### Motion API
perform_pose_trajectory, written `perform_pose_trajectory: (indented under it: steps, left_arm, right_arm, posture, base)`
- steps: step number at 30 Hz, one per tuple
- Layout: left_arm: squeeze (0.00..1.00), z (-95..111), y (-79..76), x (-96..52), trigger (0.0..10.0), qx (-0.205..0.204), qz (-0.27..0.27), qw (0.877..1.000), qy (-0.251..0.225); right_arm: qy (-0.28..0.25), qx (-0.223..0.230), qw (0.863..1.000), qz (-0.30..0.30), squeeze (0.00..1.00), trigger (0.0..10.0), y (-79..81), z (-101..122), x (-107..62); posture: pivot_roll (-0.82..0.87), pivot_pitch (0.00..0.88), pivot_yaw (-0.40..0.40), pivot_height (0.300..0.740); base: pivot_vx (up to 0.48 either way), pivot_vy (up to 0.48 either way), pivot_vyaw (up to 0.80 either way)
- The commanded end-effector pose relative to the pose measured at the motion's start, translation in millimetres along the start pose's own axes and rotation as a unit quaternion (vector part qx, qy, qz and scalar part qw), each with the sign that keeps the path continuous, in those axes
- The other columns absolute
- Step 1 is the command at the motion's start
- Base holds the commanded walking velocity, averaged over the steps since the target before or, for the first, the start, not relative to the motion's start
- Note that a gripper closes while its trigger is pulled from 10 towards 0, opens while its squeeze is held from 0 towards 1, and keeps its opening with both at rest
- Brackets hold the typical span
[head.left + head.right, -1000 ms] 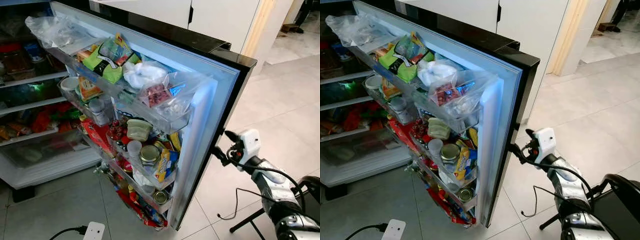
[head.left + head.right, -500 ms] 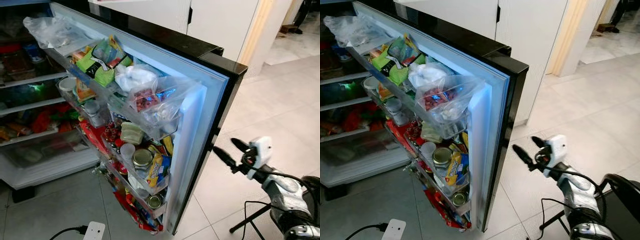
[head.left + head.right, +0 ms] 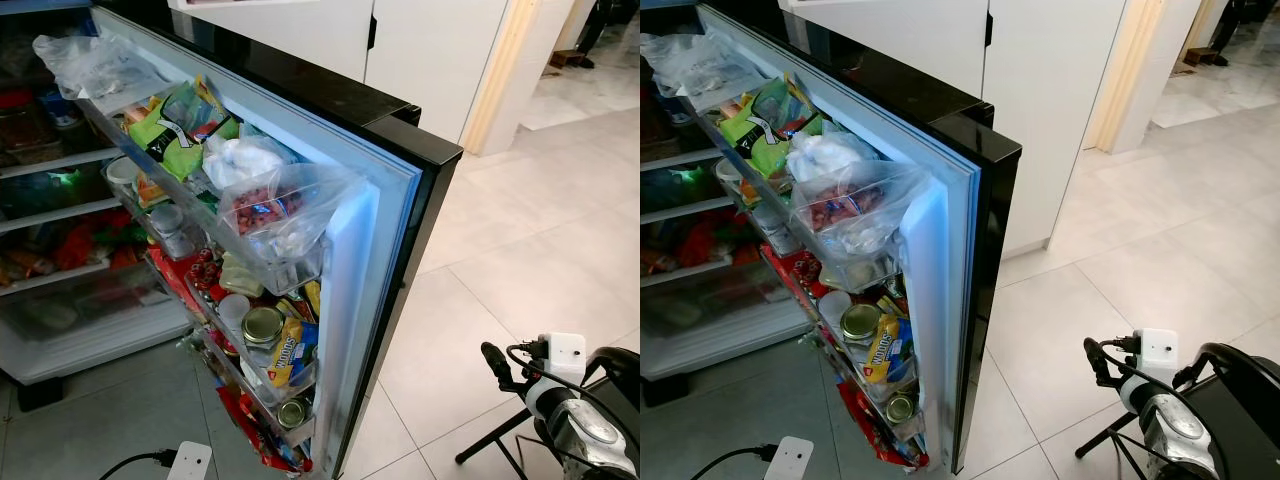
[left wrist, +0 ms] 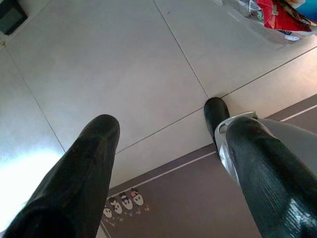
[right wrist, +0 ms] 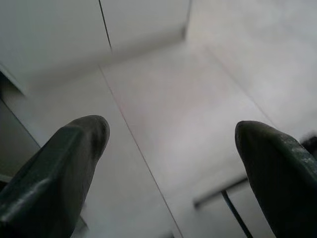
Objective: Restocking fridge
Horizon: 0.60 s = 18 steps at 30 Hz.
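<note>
The fridge door [image 3: 405, 190] stands partly open, black outside and white inside. Its racks are crammed: green packets [image 3: 175, 125], a clear bag with red pieces [image 3: 280, 205], a gold-lidded jar [image 3: 262, 325] and a tin [image 3: 292, 412] low down. Behind it the fridge's inner shelves [image 3: 50, 200] hold more food. My right gripper [image 3: 495, 362] hangs low, to the right of the door and apart from it; it is open and empty [image 5: 171, 129]. My left gripper [image 4: 163, 124] points at the floor tiles, open, with nothing in it.
A white camera with a black cable sits on my left wrist. A black stand leg [image 3: 490, 440] is under my right arm. White cabinets [image 3: 440, 50] rise behind the door. A bag with red packets [image 4: 277, 15] and a brown mat [image 4: 188, 203] lie near the left gripper.
The fridge door has swung leftward, toward shutting. My right gripper has drawn back from the door's edge and dropped toward the lower right.
</note>
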State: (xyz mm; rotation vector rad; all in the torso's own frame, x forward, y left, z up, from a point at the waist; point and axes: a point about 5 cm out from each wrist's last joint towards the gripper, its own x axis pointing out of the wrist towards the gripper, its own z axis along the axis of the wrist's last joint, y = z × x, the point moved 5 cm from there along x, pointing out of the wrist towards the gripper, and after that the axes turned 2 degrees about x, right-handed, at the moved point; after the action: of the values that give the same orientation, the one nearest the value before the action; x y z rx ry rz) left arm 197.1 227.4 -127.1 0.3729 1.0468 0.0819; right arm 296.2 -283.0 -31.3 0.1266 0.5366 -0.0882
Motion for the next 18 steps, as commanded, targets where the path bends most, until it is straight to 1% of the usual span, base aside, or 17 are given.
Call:
perform_pose_trajectory:
  steps: [1,2,5,6,7,9,10,11,12,13,14,18]
  left_arm:
    - [0.00,-2.9,-1.5,-0.3,10.0,0.006,-0.006,1.000,0.002]
    - [0.00,-2.9,-1.5,-0.3,10.0,0.006,-0.006,1.000,0.002]
    - [0.00,-2.3,-2.0,-0.3,10.0,0.001,-0.007,1.000,0.000]
    - [0.00,-2.2,-2.2,-0.3,10.0,0.001,-0.008,1.000,0.000]
    - [0.00,-2.2,-2.3,-0.3,10.0,0.001,-0.008,1.000,0.001]
    - [0.00,-2.1,-2.4,-0.3,10.0,0.001,-0.008,1.000,0.001]
    - [0.00,-2.1,-2.4,-0.3,10.0,0.001,-0.008,1.000,0.001]
    - [0.00,-2.0,-2.4,-0.3,10.0,0.001,-0.009,1.000,0.001]
    - [0.00,-1.9,-2.8,-0.3,10.0,0.001,-0.009,1.000,0.001]
    - [0.00,-1.9,-2.8,-0.3,10.0,0.001,-0.009,1.000,0.001]
    - [0.00,-1.9,-3.2,-0.3,10.0,0.002,-0.010,1.000,0.000]
    - [0.00,-1.6,-3.4,-0.4,10.0,0.001,-0.010,1.000,-0.001]
  right_arm:
    - [0.059,-0.014,0.998,-0.023,0.00,10.0,-1.1,-30.8,-5.1]
    - [0.059,-0.014,0.998,-0.023,0.00,10.0,-1.1,-30.8,-5.1]
    - [0.087,-0.010,0.996,-0.029,0.00,10.0,1.6,-49.6,-9.7]
    - [0.109,-0.015,0.994,-0.027,0.00,10.0,5.9,-64.4,-13.5]
    - [0.122,-0.014,0.992,-0.026,0.00,10.0,9.1,-73.3,-16.0]
    - [0.139,-0.007,0.990,-0.026,0.00,10.0,13.7,-86.7,-20.2]
    - [0.139,-0.007,0.990,-0.026,0.00,10.0,13.7,-86.7,-20.2]
    - [0.148,-0.006,0.989,-0.027,0.00,10.0,15.4,-92.7,-22.3]
    - [0.169,-0.023,0.985,-0.031,0.00,10.0,17.5,-106.0,-27.6]
    - [0.175,-0.028,0.984,-0.032,0.00,10.0,17.9,-109.1,-29.0]
    - [0.183,-0.023,0.982,-0.031,0.00,10.0,20.1,-116.1,-32.1]
    - [0.193,-0.010,0.981,-0.036,0.00,10.0,20.6,-123.8,-36.2]
  posture:
    - [0.01,0.000,-0.048,0.740]
    - [0.01,0.000,-0.048,0.740]
    - [0.01,0.000,-0.049,0.740]
    - [0.01,0.000,-0.049,0.740]
    - [0.01,0.000,-0.050,0.740]
    - [0.01,0.000,-0.050,0.740]
    - [0.01,0.000,-0.050,0.740]
    - [0.01,0.000,-0.049,0.740]
    - [0.01,0.000,-0.049,0.740]
    - [0.01,0.000,-0.049,0.740]
    - [0.01,0.000,-0.049,0.740]
    - [0.01,0.000,-0.049,0.740]
  base:
    - [0.000,0.000,0.00]
    - [0.000,0.000,0.00]
    - [0.000,0.000,0.00]
    - [0.000,0.000,0.00]
    - [0.000,0.000,0.00]
    - [0.000,0.000,0.00]
    - [0.000,0.000,0.00]
    - [0.000,0.000,0.00]
    - [0.000,0.000,0.00]
    - [0.000,0.000,0.00]
    - [0.000,0.000,0.00]
    - [0.000,0.000,0.00]
